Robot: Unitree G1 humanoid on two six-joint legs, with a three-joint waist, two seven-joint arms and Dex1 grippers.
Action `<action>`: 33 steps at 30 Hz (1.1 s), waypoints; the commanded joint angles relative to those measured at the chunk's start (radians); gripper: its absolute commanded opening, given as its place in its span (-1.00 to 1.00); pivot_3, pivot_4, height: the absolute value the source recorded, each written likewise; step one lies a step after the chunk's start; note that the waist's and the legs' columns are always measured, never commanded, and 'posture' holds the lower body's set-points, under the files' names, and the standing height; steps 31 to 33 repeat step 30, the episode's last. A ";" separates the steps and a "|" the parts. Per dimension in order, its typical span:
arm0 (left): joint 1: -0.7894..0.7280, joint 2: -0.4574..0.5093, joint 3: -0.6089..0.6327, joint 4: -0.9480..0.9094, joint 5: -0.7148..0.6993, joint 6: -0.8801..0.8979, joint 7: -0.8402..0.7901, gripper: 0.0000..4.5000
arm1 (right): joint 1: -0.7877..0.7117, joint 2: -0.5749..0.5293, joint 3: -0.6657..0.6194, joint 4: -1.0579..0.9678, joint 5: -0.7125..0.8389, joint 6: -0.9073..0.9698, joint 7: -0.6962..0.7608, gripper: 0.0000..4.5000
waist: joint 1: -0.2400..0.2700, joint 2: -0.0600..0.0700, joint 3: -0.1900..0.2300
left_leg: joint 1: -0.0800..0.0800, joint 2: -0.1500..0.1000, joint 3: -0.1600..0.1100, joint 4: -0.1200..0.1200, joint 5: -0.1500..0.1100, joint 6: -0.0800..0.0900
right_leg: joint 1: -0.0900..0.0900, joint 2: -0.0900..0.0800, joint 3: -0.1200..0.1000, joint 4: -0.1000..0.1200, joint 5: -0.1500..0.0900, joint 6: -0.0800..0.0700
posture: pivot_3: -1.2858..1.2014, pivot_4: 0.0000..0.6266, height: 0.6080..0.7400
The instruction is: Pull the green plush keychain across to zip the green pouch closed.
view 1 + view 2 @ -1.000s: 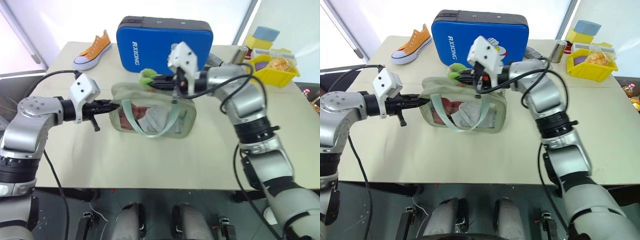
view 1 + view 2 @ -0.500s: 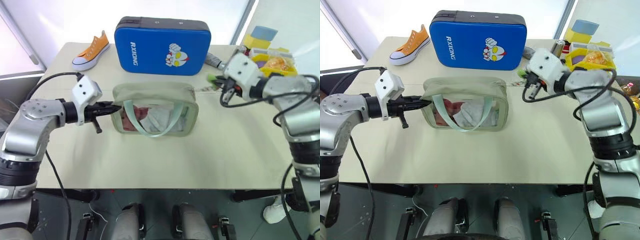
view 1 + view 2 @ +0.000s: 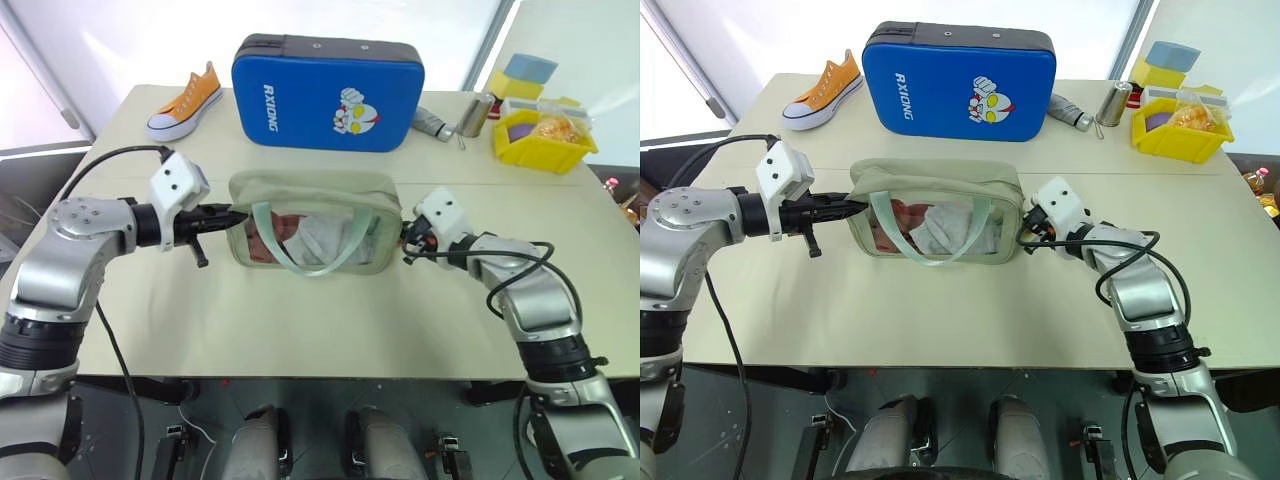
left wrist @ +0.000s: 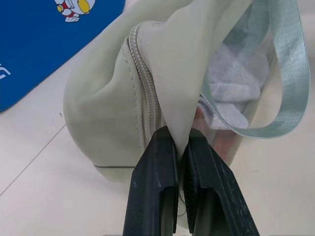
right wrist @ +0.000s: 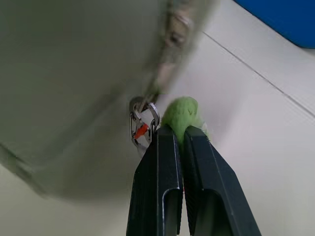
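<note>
Eye views: the right gripper (image 3: 408, 240) has come from the green pouch (image 3: 315, 222) top middle to its right end on the bench (image 3: 300, 320); zip looks closed.
Left wrist: left gripper (image 4: 178, 147) pinches pouch fabric.
Right wrist: fingers clamp the green plush keychain (image 5: 181, 114) beside the pouch end.

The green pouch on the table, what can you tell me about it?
The green pouch is pale sage fabric with a clear front window showing cloth inside, a light green strap and a top zipper. It lies on the table. The left gripper pinches one end; the right gripper, at the other, pinches the green plush keychain.
</note>
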 commanded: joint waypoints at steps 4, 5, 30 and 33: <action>-0.003 0.004 0.016 -0.028 -0.002 -0.006 0.009 -1.00 | 0.003 -0.027 0.058 -0.038 -0.020 -0.015 0.026 -0.98 | -0.001 0.000 0.000 | 0.000 0.000 0.000 0.000 0.000 0.000 | 0.000 0.000 0.000 0.000 0.000 0.000 | 0.03 -0.52 1.00; -0.002 0.004 0.016 -0.028 -0.002 -0.007 0.009 -1.00 | 0.003 -0.037 0.064 -0.034 -0.025 -0.024 0.032 -0.98 | -0.001 0.000 0.000 | 0.000 0.000 0.000 0.000 0.000 0.000 | 0.000 0.000 0.000 0.000 0.000 0.000 | 0.03 -0.52 1.00; -0.169 0.138 0.159 0.186 -0.110 0.100 -0.065 0.99 | -0.374 -0.414 -0.144 -0.011 0.425 0.240 0.526 1.00 | -0.005 0.001 0.001 | 0.001 0.002 0.000 -0.001 -0.001 0.001 | 0.000 0.002 0.000 -0.001 0.000 0.000 | 0.03 -0.52 1.00; -0.169 0.138 0.159 0.186 -0.110 0.100 -0.065 0.99 | -0.374 -0.414 -0.144 -0.011 0.425 0.240 0.526 1.00 | -0.005 0.001 0.001 | 0.001 0.002 0.000 -0.001 -0.001 0.001 | 0.000 0.002 0.000 -0.001 0.000 0.000 | 0.03 -0.52 1.00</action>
